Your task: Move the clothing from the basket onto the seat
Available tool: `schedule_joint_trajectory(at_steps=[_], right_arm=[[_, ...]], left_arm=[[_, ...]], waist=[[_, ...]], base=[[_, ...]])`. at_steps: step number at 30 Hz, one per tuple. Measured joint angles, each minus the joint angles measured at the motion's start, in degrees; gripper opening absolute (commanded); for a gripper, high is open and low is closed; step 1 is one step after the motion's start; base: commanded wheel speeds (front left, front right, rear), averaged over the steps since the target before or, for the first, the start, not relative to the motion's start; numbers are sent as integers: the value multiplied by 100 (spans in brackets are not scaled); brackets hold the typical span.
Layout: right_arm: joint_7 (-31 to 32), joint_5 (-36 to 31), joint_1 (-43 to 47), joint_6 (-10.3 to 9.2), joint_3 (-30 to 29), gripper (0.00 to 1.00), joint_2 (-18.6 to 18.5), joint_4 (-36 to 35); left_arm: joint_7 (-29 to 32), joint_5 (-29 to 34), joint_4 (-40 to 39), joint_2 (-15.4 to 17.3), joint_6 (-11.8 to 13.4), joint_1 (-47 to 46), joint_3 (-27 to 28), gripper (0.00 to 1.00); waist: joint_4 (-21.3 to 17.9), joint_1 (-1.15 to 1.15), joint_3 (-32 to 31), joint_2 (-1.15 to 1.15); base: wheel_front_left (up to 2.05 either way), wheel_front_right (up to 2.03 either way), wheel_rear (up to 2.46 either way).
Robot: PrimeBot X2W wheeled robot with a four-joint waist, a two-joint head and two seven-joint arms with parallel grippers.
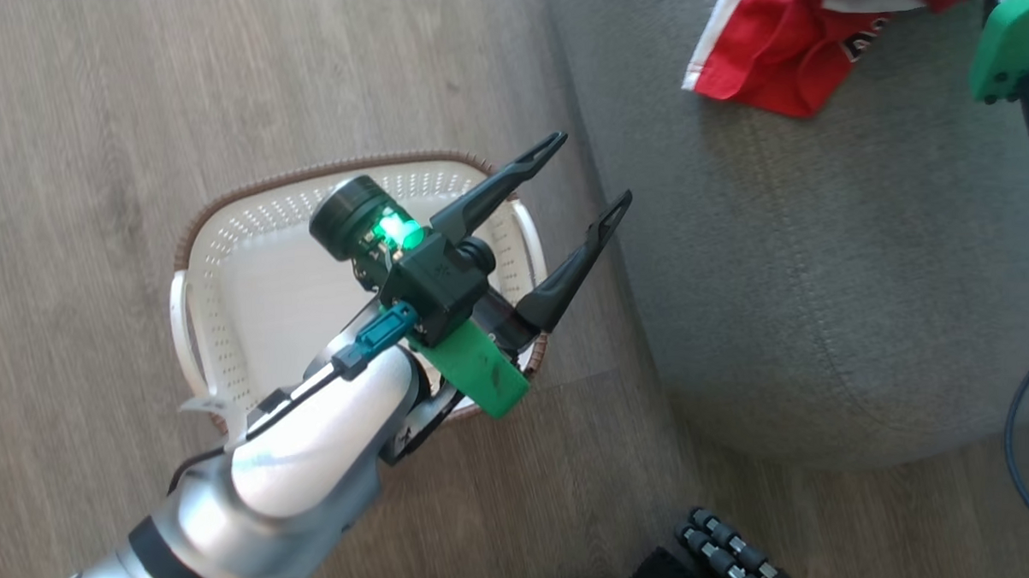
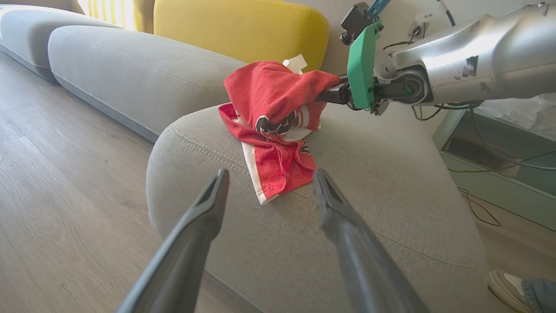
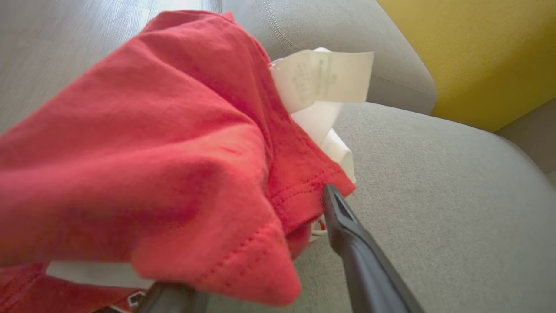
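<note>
The red jersey clothing with white stripes and trim (image 2: 269, 100) is on the large grey fabric sofa seat with pale double stitching (image 1: 824, 248), near its far left corner. One piece lies flat on the cushion, with a white side stripe along its near edge and dark lettering partly showing. The other is bunched up on top of it, and a white care label (image 3: 321, 74) sticks out of the folds.

The right tool (image 3: 269, 204) reaches into this upper bundle from the right. Its two dark fingers are spread wide and released. One fingertip (image 3: 332, 195) shows bare beside the hem, while the red fabric drapes loosely over the other finger. Nothing is pinched between them.

The left tool (image 1: 591, 168) is also released, fingers apart and grasping nothing. It hangs over the right rim of the small oval cream-white perforated plastic basket with a brown woven-look rim (image 1: 252, 196) and points toward the seat.

The basket stands on the pale wooden floor (image 1: 102, 95), just left of the seat, and its pale inner bottom is in plain sight.

A mustard-yellow back cushion (image 2: 243, 26) sits behind the seat on the far side. A person's shoe with a denim hem above it (image 2: 508, 284) is on the floor by the seat's right edge.
</note>
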Motion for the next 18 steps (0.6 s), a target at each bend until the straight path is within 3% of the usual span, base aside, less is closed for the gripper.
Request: schedule_joint_trajectory(at_steps=[12,18], right_arm=[[148,489,-224,0,1099,100,21,371],[386,1249,-193,0,2121,100,58,412]], left_arm=[[-65,-244,118,-5,57,236,-5,100],[-222,-434,224,-36,112,599,4,100]], waist=[[-262,0,-559,0],[-283,0,-1058,0]], base=[[0,0,0],[0,0,0]])
